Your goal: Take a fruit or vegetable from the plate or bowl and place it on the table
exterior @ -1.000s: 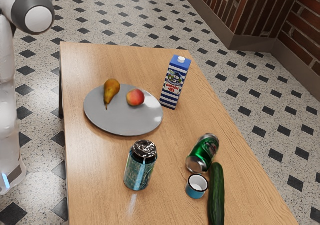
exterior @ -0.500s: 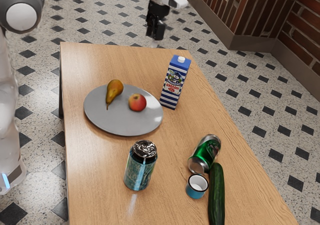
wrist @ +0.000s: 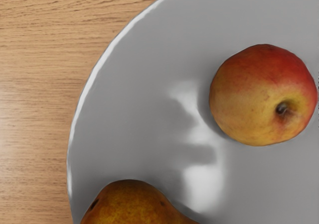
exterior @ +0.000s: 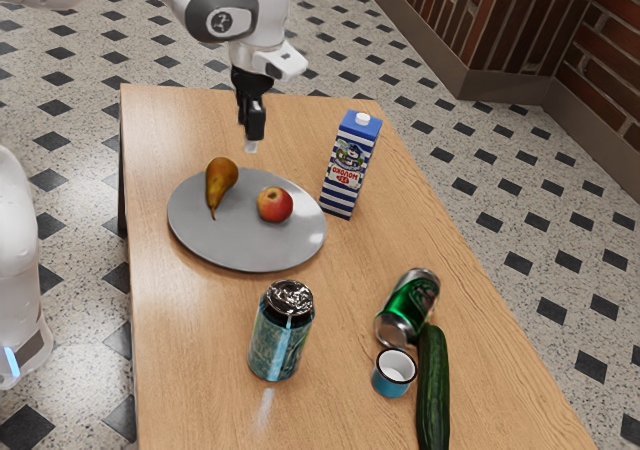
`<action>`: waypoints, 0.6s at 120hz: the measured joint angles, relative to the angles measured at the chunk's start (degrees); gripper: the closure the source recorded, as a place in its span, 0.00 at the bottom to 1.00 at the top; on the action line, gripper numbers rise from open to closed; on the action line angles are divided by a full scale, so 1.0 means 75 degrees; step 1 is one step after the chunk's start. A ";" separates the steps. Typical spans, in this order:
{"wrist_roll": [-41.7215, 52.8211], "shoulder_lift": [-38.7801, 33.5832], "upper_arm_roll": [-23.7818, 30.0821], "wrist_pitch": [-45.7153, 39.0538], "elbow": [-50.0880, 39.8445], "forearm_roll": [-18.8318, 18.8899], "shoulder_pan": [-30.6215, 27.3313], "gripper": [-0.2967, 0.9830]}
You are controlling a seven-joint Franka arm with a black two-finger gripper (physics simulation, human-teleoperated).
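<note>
One upright striped carton (exterior: 351, 166) bears red lettering.

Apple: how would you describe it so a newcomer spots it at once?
On the wooden table, find the large round grey plate beside the striped carton. Two fruits lie on it. The apple is the round, red-and-yellow one nearer the carton; its neighbour, the pear, is brownish and tapers.
</note>
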State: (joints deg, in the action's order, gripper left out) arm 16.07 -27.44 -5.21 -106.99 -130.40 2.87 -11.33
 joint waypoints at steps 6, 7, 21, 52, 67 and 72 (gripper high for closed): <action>-0.0021 -0.0043 0.0183 -0.0331 -0.0193 -0.0094 -0.0028 0.25; -0.0025 -0.0048 0.0206 -0.0381 -0.0222 -0.0111 -0.0028 0.25; -0.0073 -0.0085 0.0598 -0.0938 -0.0497 -0.0305 -0.0025 0.25; -0.0165 -0.0083 0.1206 -0.1476 -0.0993 -0.0744 -0.0017 0.25; -0.0208 0.0054 0.1291 -0.1767 -0.1157 -0.0887 -0.0028 0.26; -0.0221 0.0090 0.1293 -0.1878 -0.1169 -0.0910 -0.0029 0.26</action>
State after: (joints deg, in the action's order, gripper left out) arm 14.41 -26.76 4.49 -121.07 -139.17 -3.95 -11.55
